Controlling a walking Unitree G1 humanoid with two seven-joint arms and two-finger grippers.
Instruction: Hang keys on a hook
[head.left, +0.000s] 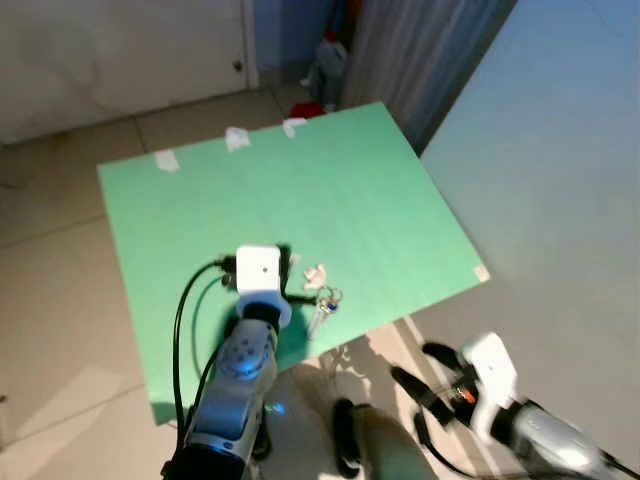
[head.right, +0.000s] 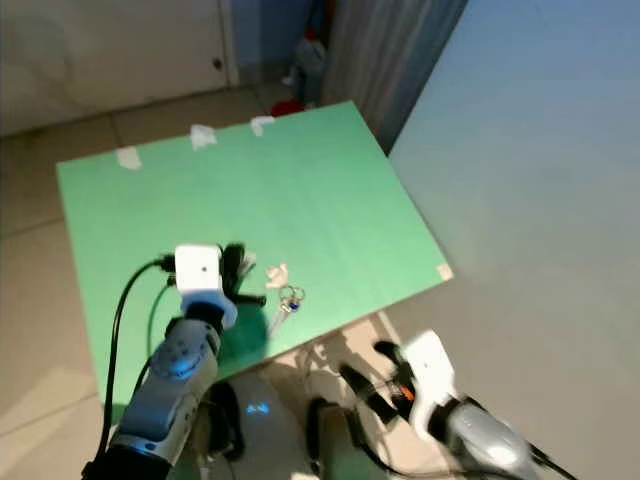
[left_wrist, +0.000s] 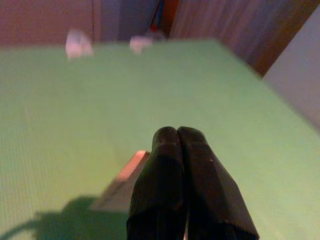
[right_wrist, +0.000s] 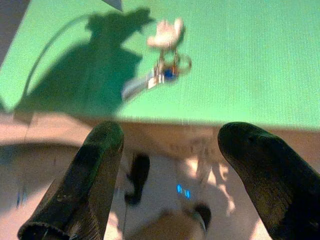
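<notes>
Keys lie on the green table, below and right of the left gripper.

The left gripper (left_wrist: 178, 137) hovers well above the table (head.left: 360, 190) near its front edge, fingers closed on a thin pale piece. The keys (head.left: 322, 302), with a pale fob and blue tag, rest below and beside it, not touching. The right gripper (right_wrist: 170, 145) hovers out past the table's front edge, fingers spread wide and empty, the keys ahead of it and apart.

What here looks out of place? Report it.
The keys lie flat on the green table near its front edge, not on any hook. The left gripper, fingers shut, hovers above and beside them; the right gripper is open, off the table's edge.
</notes>
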